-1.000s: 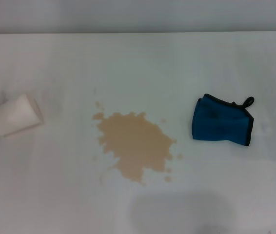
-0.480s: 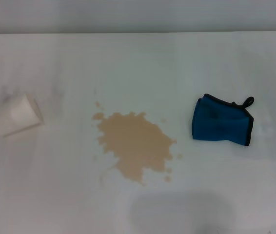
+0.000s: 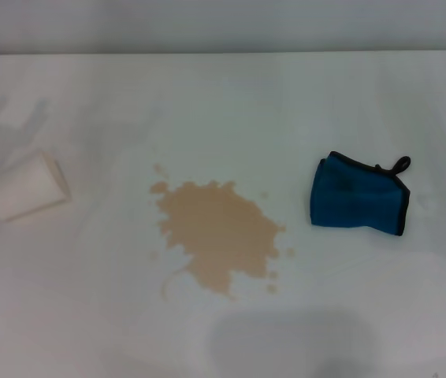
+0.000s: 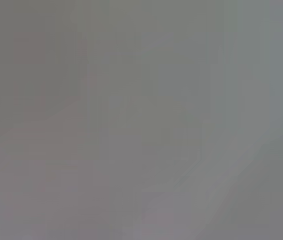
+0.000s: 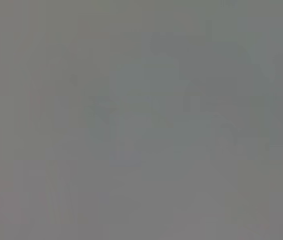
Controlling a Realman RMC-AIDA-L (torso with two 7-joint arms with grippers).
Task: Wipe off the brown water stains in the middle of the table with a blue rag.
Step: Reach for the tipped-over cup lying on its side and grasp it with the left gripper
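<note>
near the middle of the white worktop, in the head view, lay the brown water stains, a light tan irregular blotch with small splatter dots at its edges. to the robot's right of the blotch, apart from it, rested the blue rag, folded, edged in black, with a small black loop at its far right corner. on the robot's left, well apart from the blotch, a white paper cup lay on its side, with a faint shadow on the worktop beyond it. neither end effector appeared in the head view, and both wrist views showed only featureless grey, so whether either was wide, narrow or holding anything could not be told.
</note>
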